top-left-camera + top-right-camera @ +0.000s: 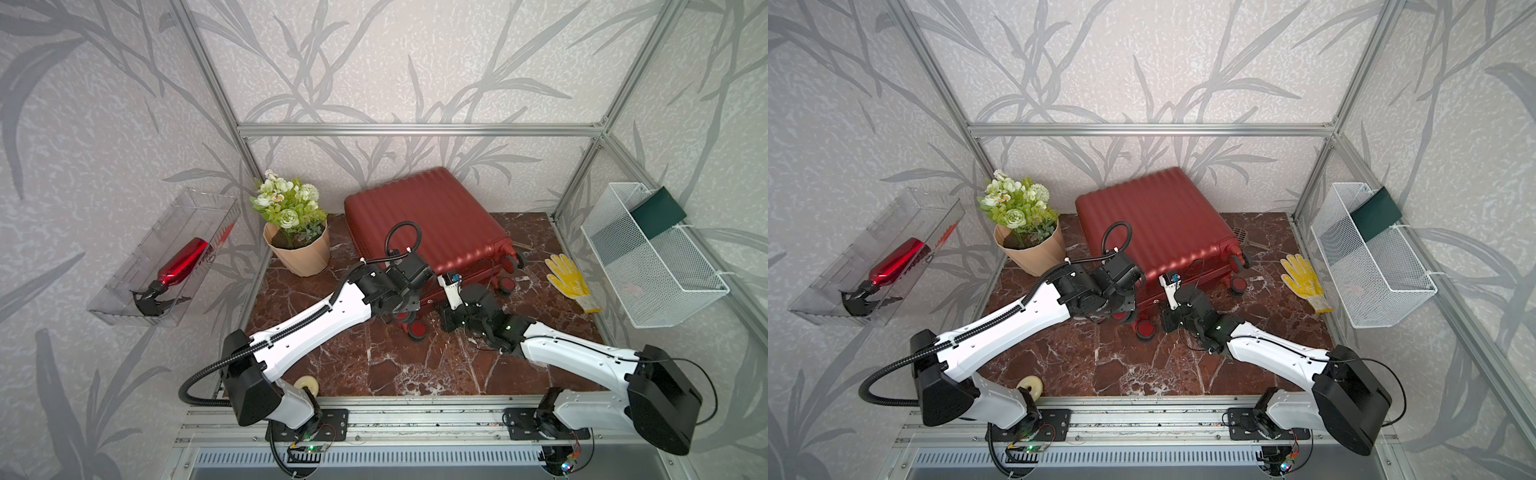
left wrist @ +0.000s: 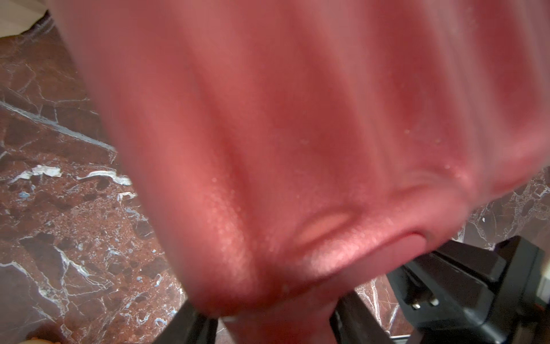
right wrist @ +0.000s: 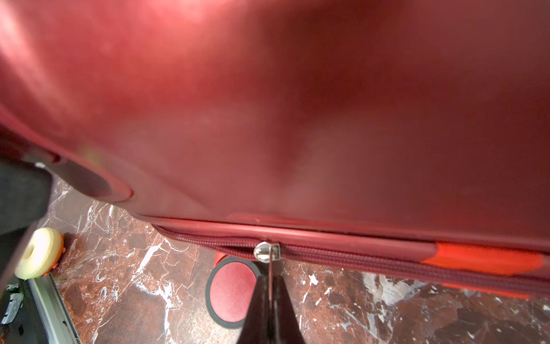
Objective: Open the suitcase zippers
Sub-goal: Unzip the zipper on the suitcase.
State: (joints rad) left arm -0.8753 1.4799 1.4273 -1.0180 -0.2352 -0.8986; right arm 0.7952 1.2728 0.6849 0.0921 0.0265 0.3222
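The red ribbed suitcase lies flat on the marble table, wheels toward me. Its zipper track runs along the seam, with a silver slider. My right gripper is shut on the slider's thin metal pull, at the case's near edge. A thin dark gap shows in the track beside the slider. An orange-red patch lies further along the seam. My left gripper straddles a blurred red part of the suitcase at its near-left corner. Its fingers stand apart; I cannot tell whether they grip.
A potted flower stands left of the case and a yellow glove lies to its right. A white wire basket hangs on the right wall, a clear tray with a red spray bottle on the left. A tape roll sits at the front edge.
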